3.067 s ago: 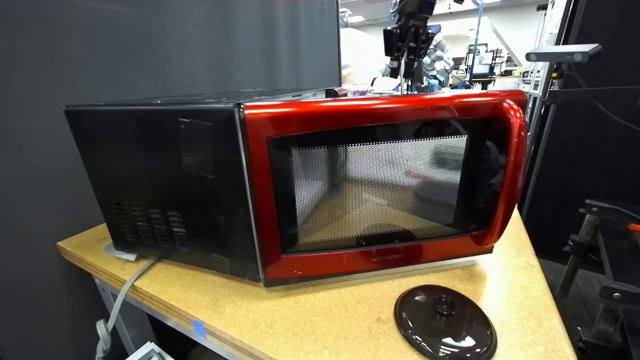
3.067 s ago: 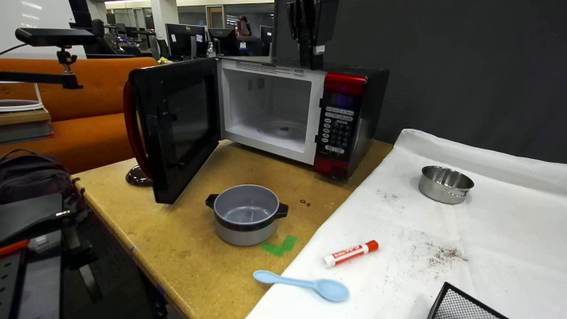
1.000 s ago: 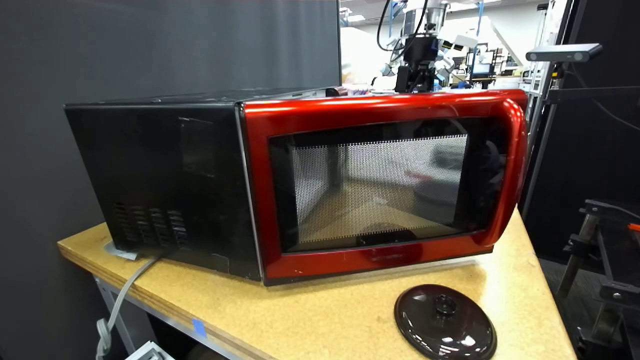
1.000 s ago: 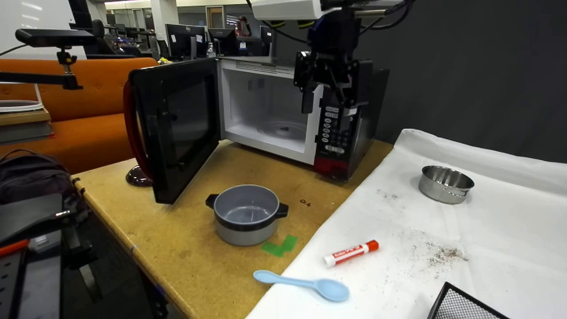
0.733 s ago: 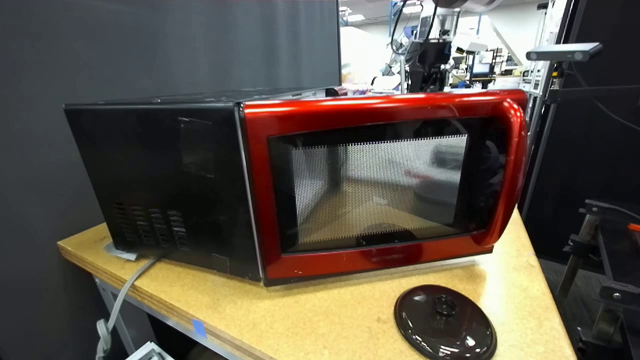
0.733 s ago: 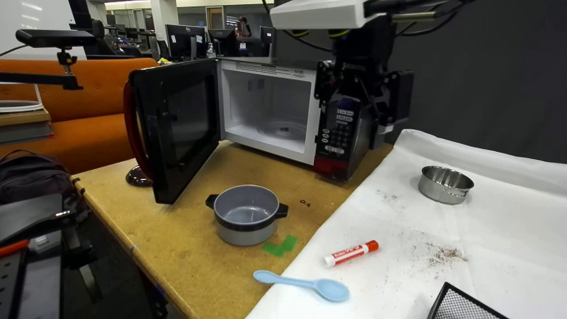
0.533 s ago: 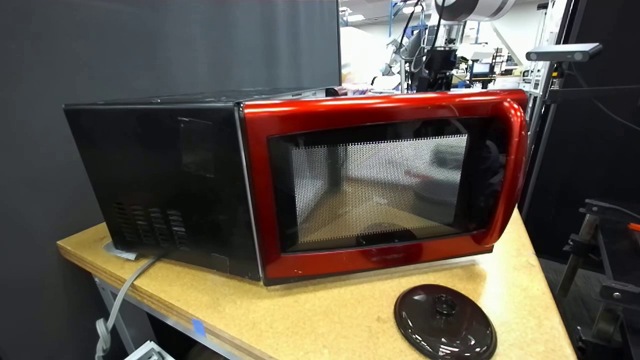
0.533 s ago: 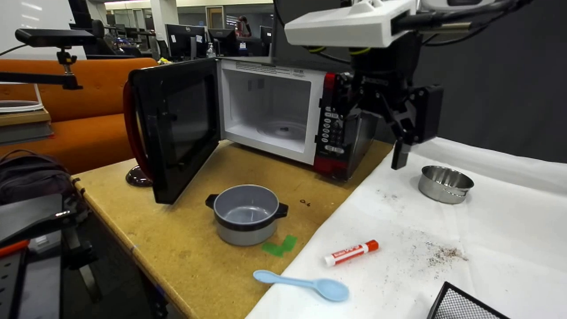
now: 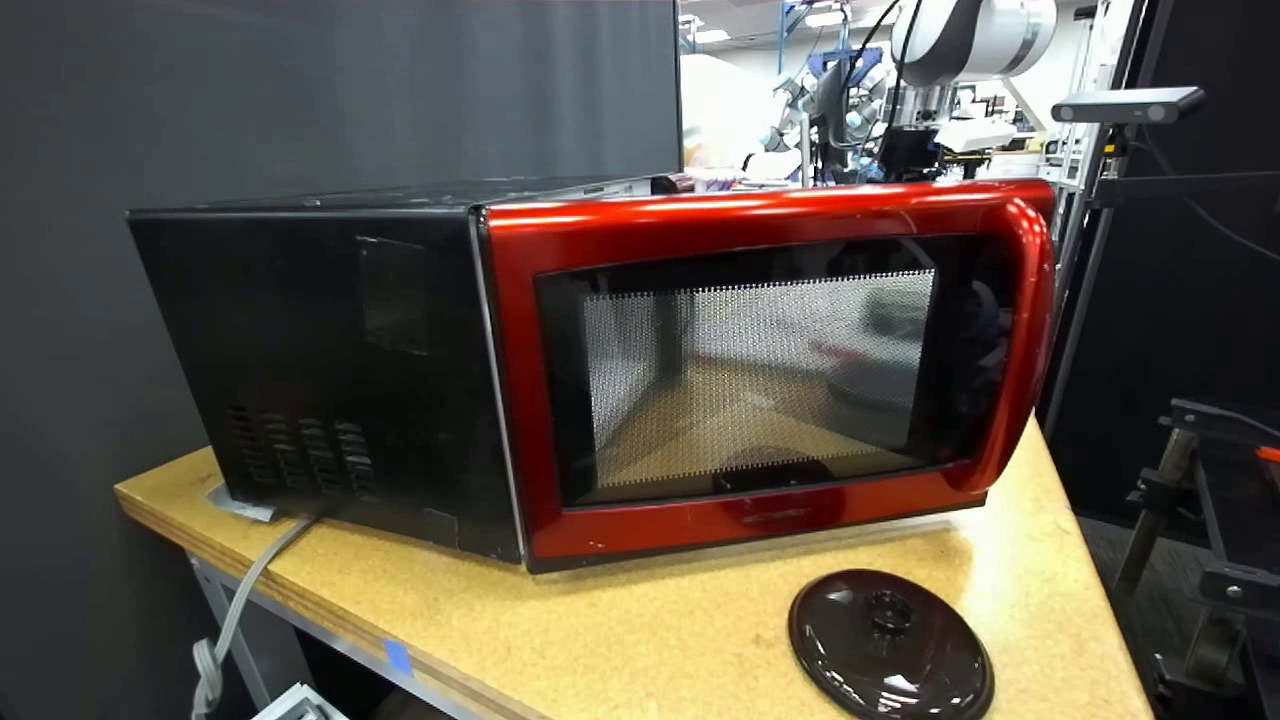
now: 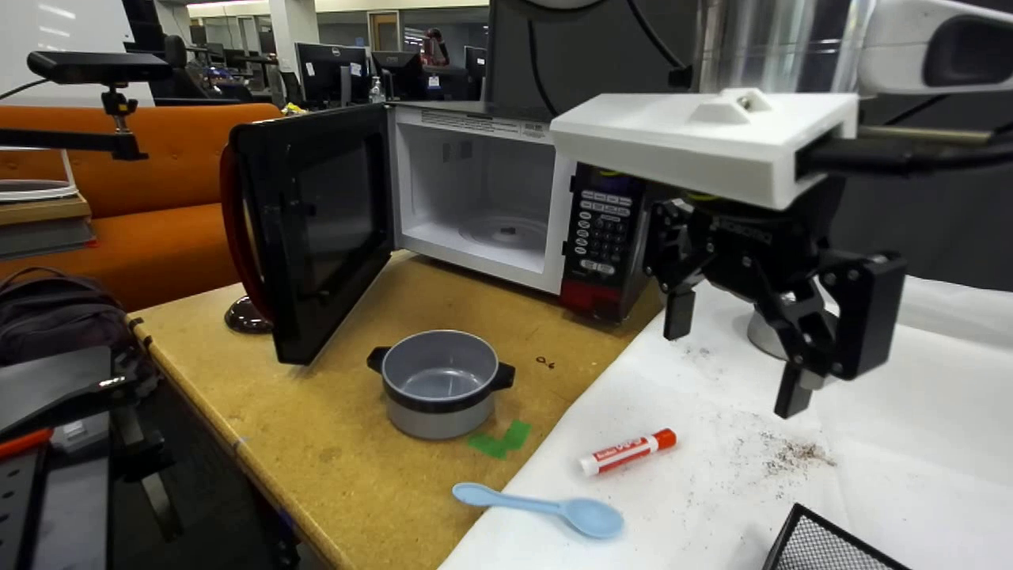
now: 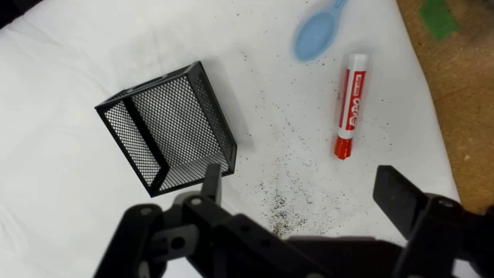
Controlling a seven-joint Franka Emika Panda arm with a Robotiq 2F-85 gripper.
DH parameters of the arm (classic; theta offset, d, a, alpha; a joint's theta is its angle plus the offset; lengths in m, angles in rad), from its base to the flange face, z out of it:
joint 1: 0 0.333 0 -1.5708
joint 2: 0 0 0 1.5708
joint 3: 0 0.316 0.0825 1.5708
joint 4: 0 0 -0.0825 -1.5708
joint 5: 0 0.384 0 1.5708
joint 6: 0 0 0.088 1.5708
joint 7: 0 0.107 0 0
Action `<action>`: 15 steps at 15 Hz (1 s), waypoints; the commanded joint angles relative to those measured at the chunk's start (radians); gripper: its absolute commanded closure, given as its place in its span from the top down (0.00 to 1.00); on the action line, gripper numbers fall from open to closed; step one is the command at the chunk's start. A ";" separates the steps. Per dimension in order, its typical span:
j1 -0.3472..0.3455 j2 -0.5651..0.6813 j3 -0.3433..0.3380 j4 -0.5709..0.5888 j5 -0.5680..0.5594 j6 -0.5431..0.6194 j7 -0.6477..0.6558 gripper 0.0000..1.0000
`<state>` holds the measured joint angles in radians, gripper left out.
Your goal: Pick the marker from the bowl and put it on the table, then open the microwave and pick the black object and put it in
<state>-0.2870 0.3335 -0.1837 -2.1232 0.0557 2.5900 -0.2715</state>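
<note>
Gripper (image 10: 736,356) hung over the white cloth (image 10: 673,526) that covered part of the table (image 10: 316,451), jaws wide apart, nothing btwn. Mesh box (image 11: 177,123), prob. the black obj. meant, sat on the cloth; in the wrist view one fingertip (image 11: 212,183) overlapped its rim, ht. above it hard to tell. Looked like thin wire mesh: prob. light, fairly stiff, but walls apt to flex if squeezed hard. Best hold prob. one side wall at the rim, one finger in, one out, square on so it wouldn't twist. Open-topped, nothing seen inside. Marker (image 11: 352,104) lay on the cloth too, near the spoon (image 11: 316,34) & out of any container, so that step was prob. done; looked light, hard, smooth, apt to roll if nudged. Grey pot (image 10: 435,423) stood on bare wood, inner floor visible, no food seen. Metal bowl (image 10: 763,336), maybe the task's, stood on the cloth partly hidden behind the gripper; couldn't tell contents. Farther back, microwave (image 10: 605,229): door (image 10: 336,222) swung open, turntable (image 10: 506,231) inside, no dish on it, so box could prob. go straight in. Beyond the door, dark lid (image 9: 890,650) lay flat on the table.
</note>
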 commanded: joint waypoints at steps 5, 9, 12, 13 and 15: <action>-0.121 0.091 0.059 0.076 0.061 -0.015 -0.227 1.00; -0.179 0.174 0.088 0.137 0.052 -0.020 -0.334 1.00; -0.213 0.246 0.100 0.184 0.045 -0.012 -0.381 1.00; -0.220 0.267 0.102 0.198 0.041 -0.010 -0.391 1.00; -0.228 0.304 0.107 0.219 0.033 -0.008 -0.406 1.00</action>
<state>-0.4823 0.5909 -0.1065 -1.9536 0.0909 2.5893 -0.6365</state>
